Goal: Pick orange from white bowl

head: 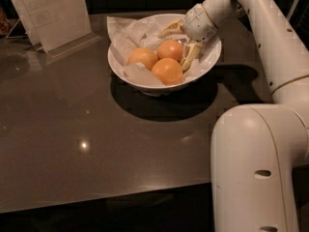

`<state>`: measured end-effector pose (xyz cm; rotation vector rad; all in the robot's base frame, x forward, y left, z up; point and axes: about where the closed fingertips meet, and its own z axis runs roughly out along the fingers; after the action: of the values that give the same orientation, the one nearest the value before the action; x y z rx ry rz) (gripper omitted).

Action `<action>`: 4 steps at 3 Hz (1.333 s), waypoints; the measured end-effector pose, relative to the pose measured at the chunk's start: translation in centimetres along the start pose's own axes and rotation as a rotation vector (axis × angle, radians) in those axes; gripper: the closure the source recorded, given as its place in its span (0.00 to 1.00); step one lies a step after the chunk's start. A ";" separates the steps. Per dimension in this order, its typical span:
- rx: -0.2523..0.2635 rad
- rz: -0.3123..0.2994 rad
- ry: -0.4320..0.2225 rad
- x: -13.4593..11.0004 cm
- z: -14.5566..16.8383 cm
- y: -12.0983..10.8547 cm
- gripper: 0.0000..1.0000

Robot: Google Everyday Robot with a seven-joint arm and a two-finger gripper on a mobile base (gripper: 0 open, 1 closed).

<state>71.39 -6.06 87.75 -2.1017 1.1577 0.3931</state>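
Observation:
The white bowl (207, 62) stands on the dark table, lined with crinkled white paper. Three oranges lie in it: one at the far right (170, 50), one at the front (167, 70) and a slightly paler one at the left (143, 58). My gripper (175, 48) reaches into the bowl from the right, low over the far right orange. It is open. One finger (171, 29) lies behind that orange and the other (189, 57) is at its right side. It holds nothing.
A clear stand with a white sheet (53, 11) stands at the back left of the table (96, 129). My arm's large white body (256, 163) fills the lower right. The table's front edge runs along the bottom.

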 end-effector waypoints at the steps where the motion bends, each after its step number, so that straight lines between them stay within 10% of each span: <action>1: 0.019 0.017 -0.001 0.5 -0.4 0.5 0.52; 3: 0.081 0.026 0.041 -0.2 -2.2 0.9 0.98; 4: 0.155 0.020 0.105 -2.7 -3.6 0.1 1.00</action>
<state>69.61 -6.91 91.75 -1.9972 1.2296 0.1968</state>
